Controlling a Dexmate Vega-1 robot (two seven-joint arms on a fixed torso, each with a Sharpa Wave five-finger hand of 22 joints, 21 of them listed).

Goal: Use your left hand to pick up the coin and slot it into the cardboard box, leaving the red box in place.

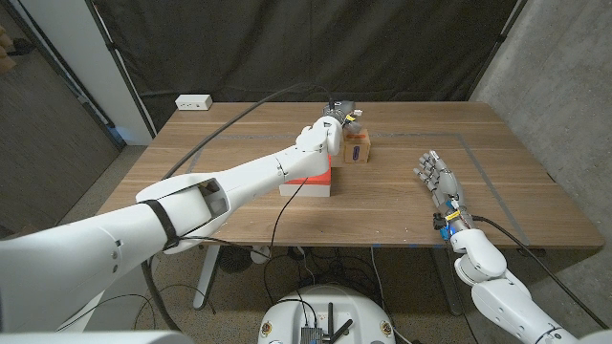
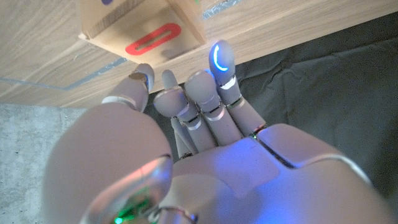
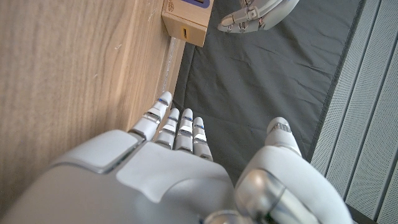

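Wooden counter (image 1: 497,182), upper middle of the head view, with broad bare wood to the right and along the front edge. Cardboard box (image 1: 358,147): small, standing just right of centre toward the back edge, a purple slot mark on its near face; in the left wrist view (image 2: 140,28) a red oval ring marks one face. Red box (image 1: 308,179): low, red over white, just left of and in front of the cardboard box, partly covered by the left forearm. Left robot hand (image 1: 335,126): reaching from lower left across the red box, raised over the cardboard box's back left corner; fingers (image 2: 222,65) drawn together, whether they pinch anything cannot be told. Coin: too small or hidden to pick out; place not determinable. Right robot hand (image 1: 435,177): centre right, raised above the counter, well apart from both boxes, fingers (image 3: 163,107) straight and slightly spread, holding nothing. Dark curtain behind the back edge.
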